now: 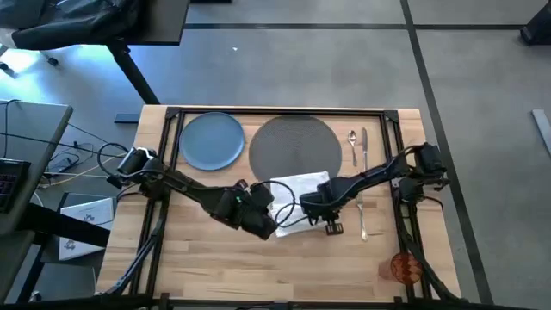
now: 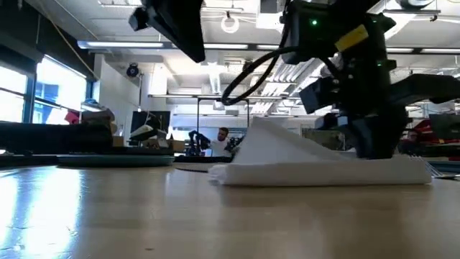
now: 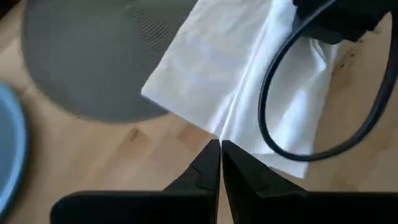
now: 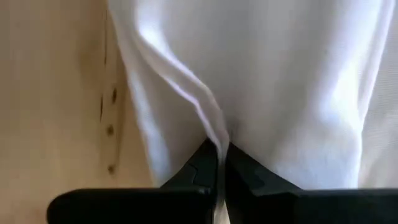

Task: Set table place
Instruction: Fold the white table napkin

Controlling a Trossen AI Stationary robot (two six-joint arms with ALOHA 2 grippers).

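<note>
Napkin: white cloth napkin (image 1: pixel 297 196), mid-table on pale wood plank tabletop (image 1: pixel 198 258), far edge overlapping round dark grey woven mat (image 1: pixel 294 142); rumpled, one fold raised.
R gripper (image 4: pixel 219 155): down on napkin, fingers pinched shut on a cloth ridge.
L gripper (image 3: pixel 219 149): fingers together at napkin's near edge; nothing seen held between them.
Other items: round blue plate (image 1: pixel 212 140) beside mat; silver spoon (image 1: pixel 352 142) and knife (image 1: pixel 364 146) on mat's other side; fork (image 1: pixel 363 211) nearer front; orange translucent cup (image 1: pixel 404 268) near front corner.
Step (est.): repositioning/flattening napkin.
Do well: lift just enough to clear wood, drag slow, keep mat from shifting, watch cable looping over cloth; release only once flat.
</note>
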